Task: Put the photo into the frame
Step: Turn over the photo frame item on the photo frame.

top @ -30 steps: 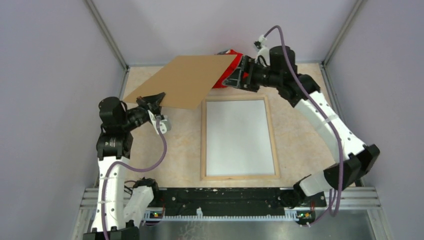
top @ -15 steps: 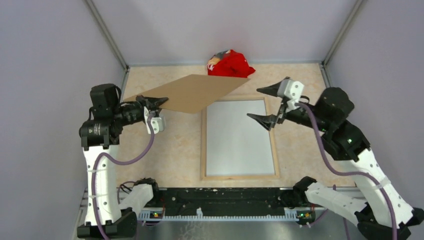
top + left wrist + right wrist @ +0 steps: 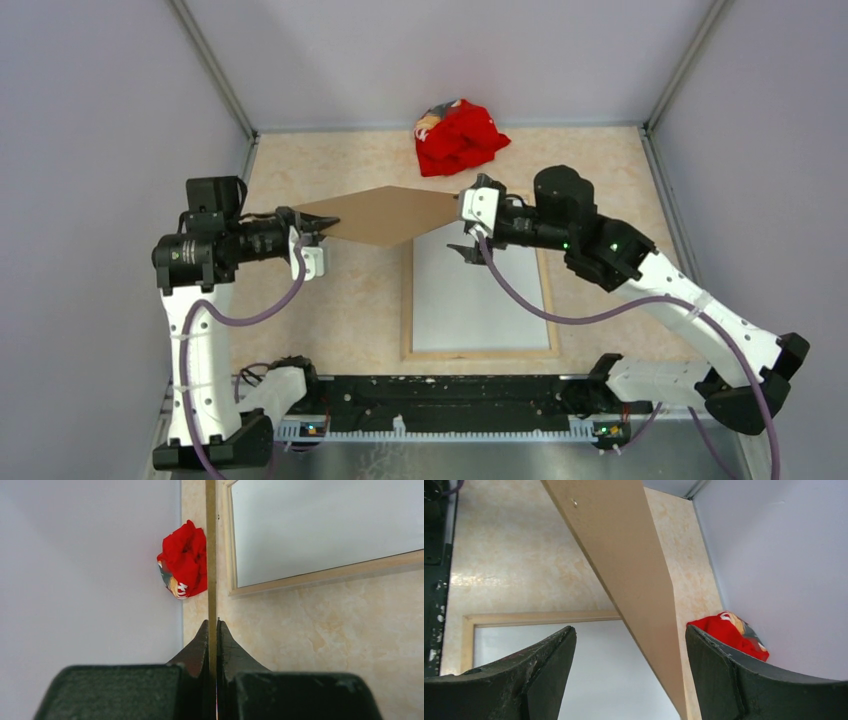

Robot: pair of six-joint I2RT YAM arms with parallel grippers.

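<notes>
Left fingers (image 3: 212, 630) are clamping tight on the brown board (image 3: 385, 213) edge; right fingers (image 3: 629, 640) are standing wide around its far corner, holding nothing. Board's looking stiff, light; glazed frame (image 3: 480, 353) likely fragile.

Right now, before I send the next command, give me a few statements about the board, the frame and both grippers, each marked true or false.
1. The left gripper is clamped on the brown board. True.
2. The right gripper is shut on the board. False: its jaws stand open, one on either side of the board's far end.
3. The board lies flat on the table. False: it is held up in the air, above the table.
4. The frame lies flat on the table. True.
5. The red cloth sits inside the frame. False: it is at the far edge of the table, apart from the frame.
</notes>
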